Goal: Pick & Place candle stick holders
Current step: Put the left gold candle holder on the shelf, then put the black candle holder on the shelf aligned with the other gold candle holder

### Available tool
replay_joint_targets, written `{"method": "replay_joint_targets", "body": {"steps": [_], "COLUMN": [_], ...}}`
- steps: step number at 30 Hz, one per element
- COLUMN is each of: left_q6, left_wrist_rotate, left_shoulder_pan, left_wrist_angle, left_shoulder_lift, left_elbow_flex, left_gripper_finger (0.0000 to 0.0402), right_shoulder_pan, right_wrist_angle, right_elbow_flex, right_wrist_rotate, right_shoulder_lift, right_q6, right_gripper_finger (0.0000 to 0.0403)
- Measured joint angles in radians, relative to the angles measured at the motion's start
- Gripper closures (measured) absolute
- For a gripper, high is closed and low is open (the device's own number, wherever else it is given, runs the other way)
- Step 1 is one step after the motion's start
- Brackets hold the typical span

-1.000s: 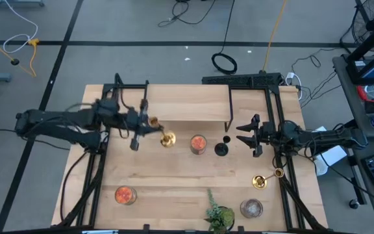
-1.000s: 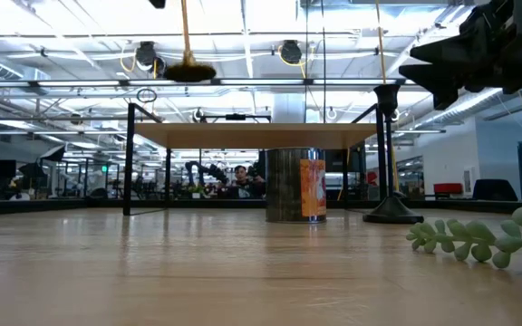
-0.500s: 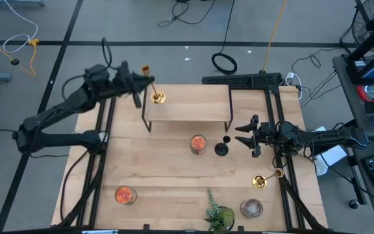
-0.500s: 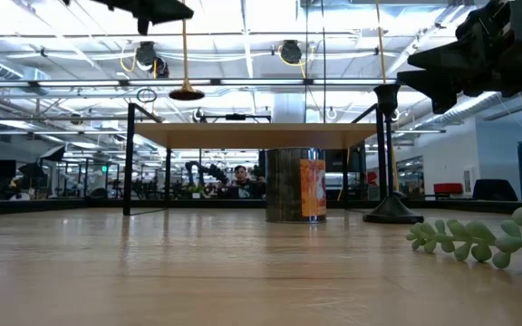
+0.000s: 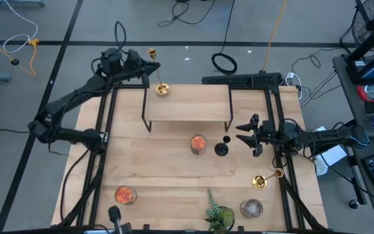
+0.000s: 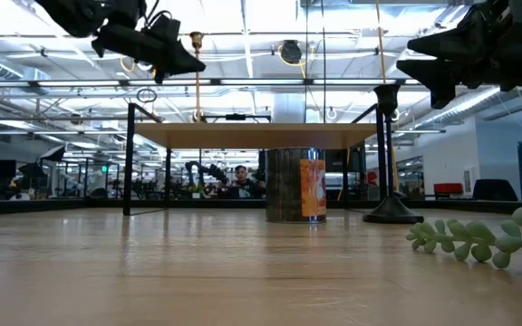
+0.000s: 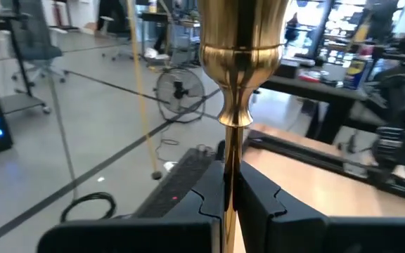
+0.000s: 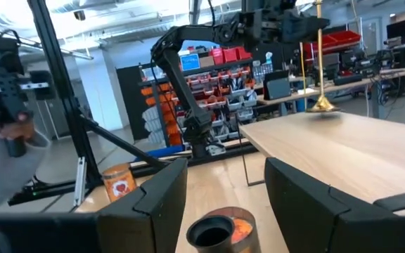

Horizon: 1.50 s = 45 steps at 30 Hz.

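Note:
My left gripper (image 5: 150,67) is shut on a gold candlestick holder (image 5: 158,75), upright over the far-left corner of the raised wooden shelf (image 5: 187,104). My right gripper (image 5: 242,134) is open and empty, up off the table just right of the short black candlestick holder (image 5: 221,148). The black holder stands on its round base, and its cup (image 8: 213,232) shows low between my right fingers. A second gold holder (image 5: 265,179) stands upright near the table's right edge. My left gripper pinches the gold holder's thin stem (image 7: 230,172) between its two fingers, a little below the cup (image 7: 241,42). The fingers come level from the table's left and lie across the stem. The holder is upright; its round base (image 8: 322,105) is at the shelf top, touching or not I cannot tell.
An orange jar candle (image 5: 198,143) stands left of the black holder, another (image 5: 124,194) near the front left. A grey jar candle (image 5: 251,208) and a small green plant (image 5: 216,214) stand at the front right. The shelf rests on thin black legs (image 6: 130,158).
My left gripper has carried the gold holder from beside the orange jar candle toward the table's far edge, up over the shelf to its far-left corner. The holder has stayed upright. My right gripper has kept still.

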Motion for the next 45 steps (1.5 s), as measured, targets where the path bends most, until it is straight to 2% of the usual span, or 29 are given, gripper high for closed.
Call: {"method": "replay_joint_targets", "body": {"steps": [7, 26, 38, 45], "left_q6": [0.007, 0.109, 0.171, 0.196], "left_wrist_rotate": [0.014, 0.018, 0.015, -0.041], "left_shoulder_pan": [0.052, 0.017, 0.013, 0.014], "left_wrist_angle": [-0.014, -0.076, -0.200, -0.216], "left_shoulder_lift": [0.000, -0.004, -0.002, -0.049], "left_elbow_flex": [0.000, 0.001, 0.000, 0.000], "left_gripper_finger": [0.0385, 0.0372, 0.0300, 0.0264], "right_shoulder_pan": [0.000, 0.000, 0.000, 0.000], "right_wrist_angle": [0.000, 0.000, 0.000, 0.002], "right_elbow_flex": [0.000, 0.000, 0.000, 0.000], "right_wrist_rotate": [0.000, 0.000, 0.000, 0.001], "right_shoulder_lift": [0.021, 0.038, 0.038, 0.038], "right_q6": [0.015, 0.012, -0.021, -0.049], "right_gripper_finger": [0.0215, 0.0215, 0.0215, 0.0215]}}
